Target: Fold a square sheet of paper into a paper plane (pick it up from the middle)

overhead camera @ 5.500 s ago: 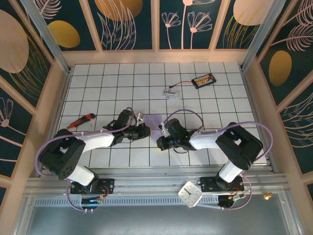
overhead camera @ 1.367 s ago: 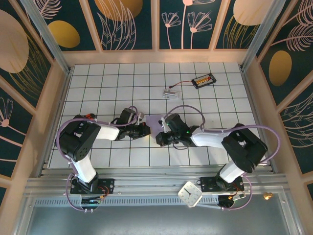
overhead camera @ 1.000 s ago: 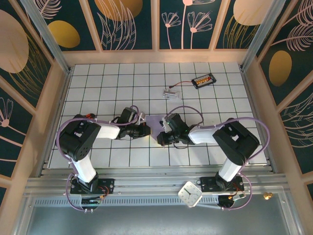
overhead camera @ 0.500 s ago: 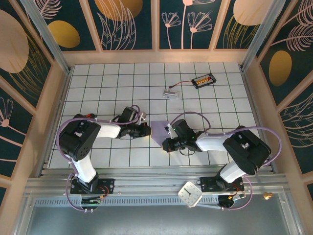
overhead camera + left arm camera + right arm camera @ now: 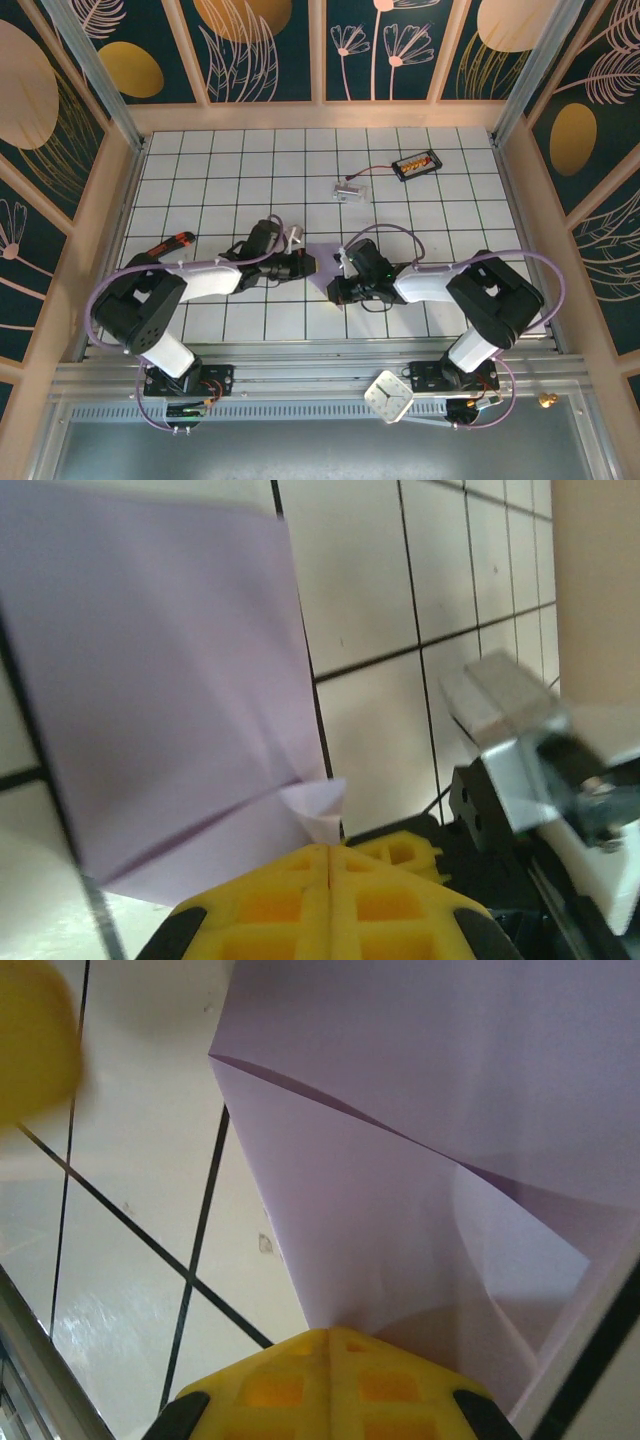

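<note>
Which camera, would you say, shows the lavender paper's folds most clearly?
The right wrist view: the paper is large, with crisp creases. The left wrist shows the paper blurrier; overhead it is a small sliver.

The top camera hangs high above and behind the arm bases, looking down on the whole tiled table (image 5: 230,170), with the square sheet of paper (image 5: 327,262) small at its middle. The wrist cameras sit right against that sheet, peering over the left gripper (image 5: 328,852) and right gripper (image 5: 330,1338) from opposite sides.
</note>
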